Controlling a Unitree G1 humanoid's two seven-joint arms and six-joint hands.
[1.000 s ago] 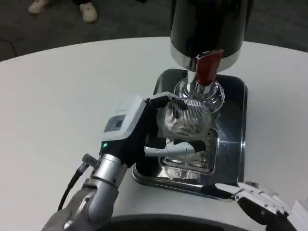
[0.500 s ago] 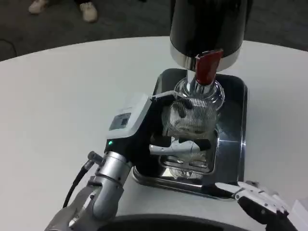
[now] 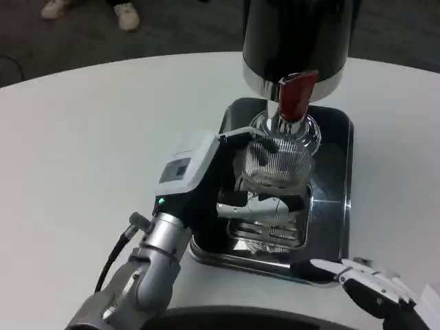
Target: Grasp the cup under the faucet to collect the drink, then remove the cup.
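Above the ribbed glass cup (image 3: 278,161) we find the way closed by the red faucet lever (image 3: 295,96) and the black dispenser body (image 3: 295,38). Our left hand (image 3: 227,185) fills the cup's left side over the steel drip tray (image 3: 340,199). The white table (image 3: 89,151) lies open at far left.

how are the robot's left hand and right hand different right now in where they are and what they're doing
The left hand reaches over the metal tray and grips the ribbed clear cup under the red faucet lever; the right hand holds nothing, fingers apart.
The left hand is up by the dispenser; the right hand sits low at the picture's bottom edge, by the tray's near corner.
Both have white and black fingers.
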